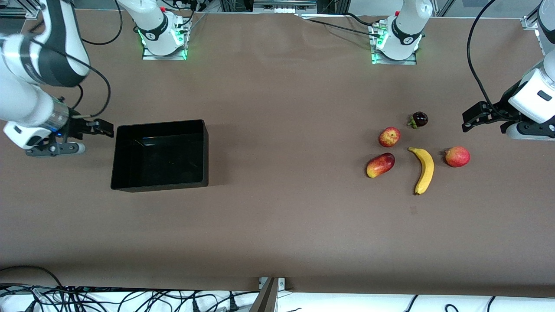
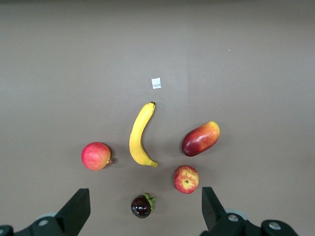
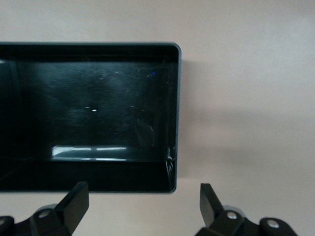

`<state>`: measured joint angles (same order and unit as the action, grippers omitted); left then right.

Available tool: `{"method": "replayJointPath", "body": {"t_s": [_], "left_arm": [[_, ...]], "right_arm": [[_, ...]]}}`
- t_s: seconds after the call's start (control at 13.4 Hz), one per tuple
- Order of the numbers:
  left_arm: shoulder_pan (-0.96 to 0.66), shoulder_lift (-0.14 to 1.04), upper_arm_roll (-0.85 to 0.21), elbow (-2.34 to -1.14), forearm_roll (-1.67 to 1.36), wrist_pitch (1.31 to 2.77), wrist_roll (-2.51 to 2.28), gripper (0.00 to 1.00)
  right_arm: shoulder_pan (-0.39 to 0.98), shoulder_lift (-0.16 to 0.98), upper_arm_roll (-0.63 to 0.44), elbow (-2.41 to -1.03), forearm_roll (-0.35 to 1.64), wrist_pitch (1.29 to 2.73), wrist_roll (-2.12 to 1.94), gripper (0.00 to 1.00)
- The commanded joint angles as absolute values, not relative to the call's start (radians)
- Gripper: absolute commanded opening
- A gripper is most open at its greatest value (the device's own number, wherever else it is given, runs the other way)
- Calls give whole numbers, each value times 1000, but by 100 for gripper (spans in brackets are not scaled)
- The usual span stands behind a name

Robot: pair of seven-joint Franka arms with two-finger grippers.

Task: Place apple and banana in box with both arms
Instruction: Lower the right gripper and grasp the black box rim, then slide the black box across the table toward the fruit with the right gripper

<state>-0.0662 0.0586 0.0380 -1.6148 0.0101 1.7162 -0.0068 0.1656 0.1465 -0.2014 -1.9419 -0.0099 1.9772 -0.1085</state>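
Glossy black low-walled box (image 1: 130,184) sits empty toward the right arm's end, right gripper (image 1: 102,128) spread beside it, while the mottled round apple (image 1: 389,137) and smooth curved banana (image 1: 424,170) lie near the spread-fingered left gripper (image 1: 470,119).

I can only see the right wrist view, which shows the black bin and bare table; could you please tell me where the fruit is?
Observer: All the fruit lies toward the left arm's end of the table, none in the black glossy plastic box. The curved yellow banana lies among four other fruits.
Operator: Where is the apple, please?
Observer: The small red-and-yellow apple lies beside the banana, farther from the front camera, touching nothing.
Operator: And the left gripper?
Observer: The left gripper is open and empty, beside the fruit cluster.
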Motion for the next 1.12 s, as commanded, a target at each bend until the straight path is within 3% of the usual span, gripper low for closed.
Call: {"method": "replayJointPath", "body": {"t_s": [0.0, 0.3, 0.37, 0.45, 0.75, 0.82, 1.04], "left_arm": [[-72, 72, 40, -1583, 28, 1694, -12, 100], [-72, 72, 40, -1583, 28, 1694, -12, 100], [-72, 72, 40, -1583, 28, 1694, -12, 100], [-74, 72, 40, -1583, 28, 1694, -12, 100], [-72, 72, 40, -1583, 28, 1694, -12, 100], [-72, 72, 40, -1583, 28, 1694, -12, 100], [-74, 72, 40, -1583, 28, 1694, -12, 100]], "right_arm": [[158, 213, -219, -1983, -14, 2075, -104, 100], [123, 357, -219, -1985, 20, 2218, -129, 97], [123, 382, -219, -1986, 26, 2238, -129, 90], [123, 396, -219, -1987, 28, 2253, -129, 78], [123, 408, -219, -1987, 46, 2247, -129, 7], [123, 405, -218, -1987, 48, 2238, -127, 0], [123, 396, -212, -1964, 70, 2180, -129, 0]]}}
